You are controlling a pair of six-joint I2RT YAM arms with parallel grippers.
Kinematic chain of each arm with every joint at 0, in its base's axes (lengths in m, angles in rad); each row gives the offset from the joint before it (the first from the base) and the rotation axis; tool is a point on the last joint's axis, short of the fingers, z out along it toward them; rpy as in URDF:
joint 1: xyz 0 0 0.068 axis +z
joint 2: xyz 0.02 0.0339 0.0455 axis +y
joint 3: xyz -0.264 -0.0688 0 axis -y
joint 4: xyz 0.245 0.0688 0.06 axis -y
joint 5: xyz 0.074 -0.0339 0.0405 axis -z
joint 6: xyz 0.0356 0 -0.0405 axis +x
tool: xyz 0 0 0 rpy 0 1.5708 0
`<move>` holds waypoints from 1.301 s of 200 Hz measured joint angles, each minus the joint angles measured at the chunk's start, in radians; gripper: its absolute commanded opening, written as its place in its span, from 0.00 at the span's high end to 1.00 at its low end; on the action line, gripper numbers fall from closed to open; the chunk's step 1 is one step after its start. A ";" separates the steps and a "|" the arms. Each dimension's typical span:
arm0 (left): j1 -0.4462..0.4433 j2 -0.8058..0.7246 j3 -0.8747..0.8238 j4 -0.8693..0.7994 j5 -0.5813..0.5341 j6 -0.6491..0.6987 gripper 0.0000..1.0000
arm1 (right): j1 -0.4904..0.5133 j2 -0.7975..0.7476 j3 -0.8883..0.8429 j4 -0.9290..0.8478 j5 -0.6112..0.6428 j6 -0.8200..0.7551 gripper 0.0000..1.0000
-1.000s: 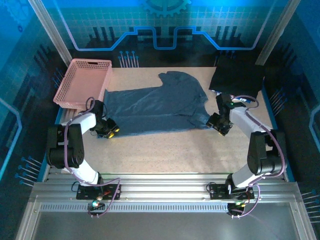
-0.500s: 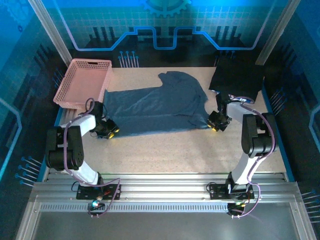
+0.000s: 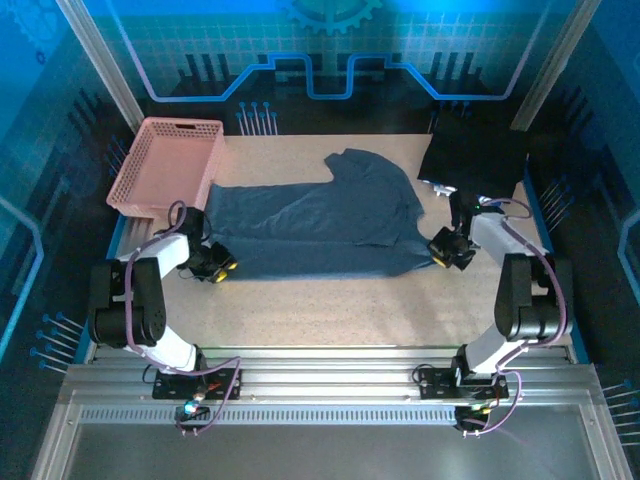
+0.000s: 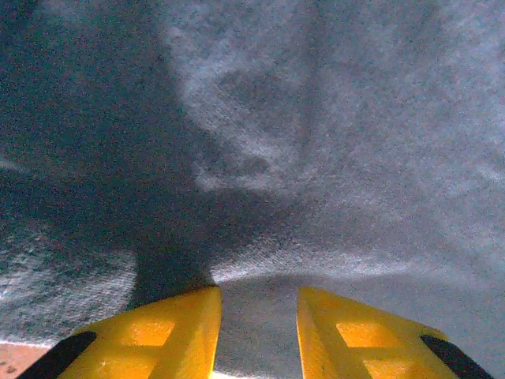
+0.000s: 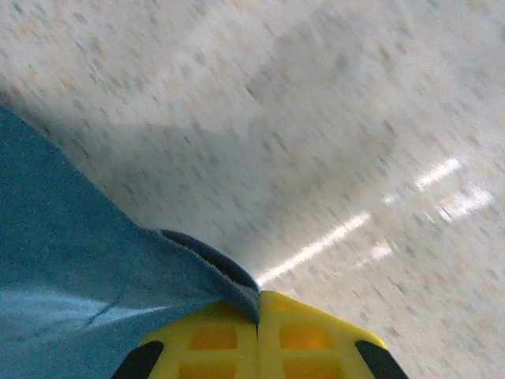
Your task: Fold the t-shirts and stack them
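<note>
While the slate-blue t-shirt point(image 3: 315, 225) lay spread flat across the middle of the table point(image 3: 340, 300), both arms were on its near edge. The shirt ran left to right, with one sleeve sticking up toward the far side and its left end just beside the pink basket point(image 3: 165, 165).

The left gripper point(image 3: 215, 268) was at the shirt's near-left corner. In the left wrist view the left gripper point(image 4: 259, 304) had its jaws part open, with cloth in the gap, so it was not yet gripping the t-shirt point(image 4: 316, 142).

The right gripper point(image 3: 445, 250) was at the near-right corner. In the right wrist view the right gripper point(image 5: 258, 304) had its fingers pressed together, pinching the t-shirt point(image 5: 71, 260) edge over bare table point(image 5: 355, 118).

A folded dark garment point(image 3: 473, 158) sat at the far right, apart from the spread shirt.
</note>
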 measured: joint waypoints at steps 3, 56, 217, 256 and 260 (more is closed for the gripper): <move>0.000 -0.004 -0.003 -0.001 0.000 0.000 0.66 | 0.000 -0.012 -0.009 -0.009 0.004 0.000 1.00; -0.009 -0.112 -0.098 -0.048 0.011 -0.013 0.66 | -0.004 -0.175 -0.134 -0.169 0.068 0.000 1.00; -0.063 -0.553 0.013 -0.276 0.076 -0.164 0.15 | 0.071 -0.400 -0.090 -0.179 -0.016 -0.060 0.37; -0.237 -0.504 0.246 -0.244 0.008 -0.083 0.11 | 0.196 -0.300 -0.138 -0.038 -0.204 -0.003 0.42; -0.263 -0.491 0.260 -0.243 -0.002 -0.070 0.11 | 0.209 -0.282 -0.143 -0.026 -0.216 0.000 0.42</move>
